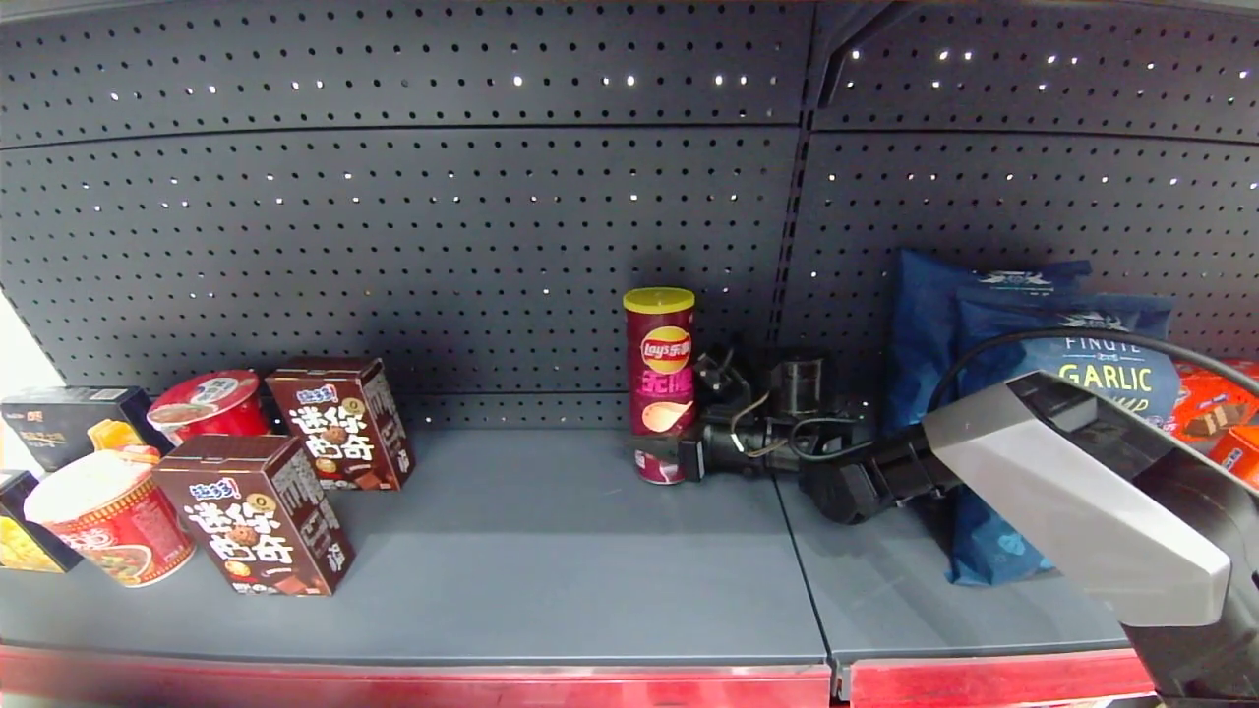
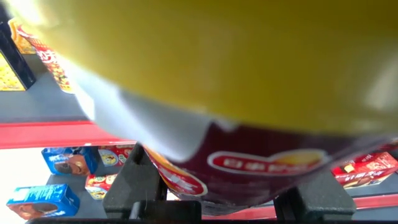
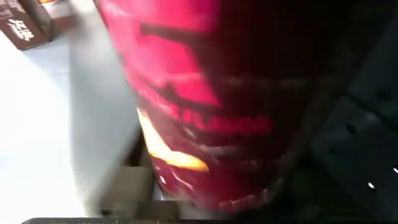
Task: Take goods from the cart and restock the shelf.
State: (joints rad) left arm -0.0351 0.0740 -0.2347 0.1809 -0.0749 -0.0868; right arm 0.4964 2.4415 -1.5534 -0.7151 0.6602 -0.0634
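A maroon chips can with a yellow lid stands upright on the grey shelf, near the pegboard back wall. My right gripper comes in from the right and is shut on the can's lower part. In the right wrist view that can sits close between the fingers. In the left wrist view a second chips can with a yellow lid lies in my left gripper, which is shut on it, out in front of the shelving.
Two brown cookie boxes and two red noodle cups stand at the shelf's left. Blue garlic snack bags and orange boxes stand at the right. Bare shelf lies between them. Blue boxes sit on a lower shelf.
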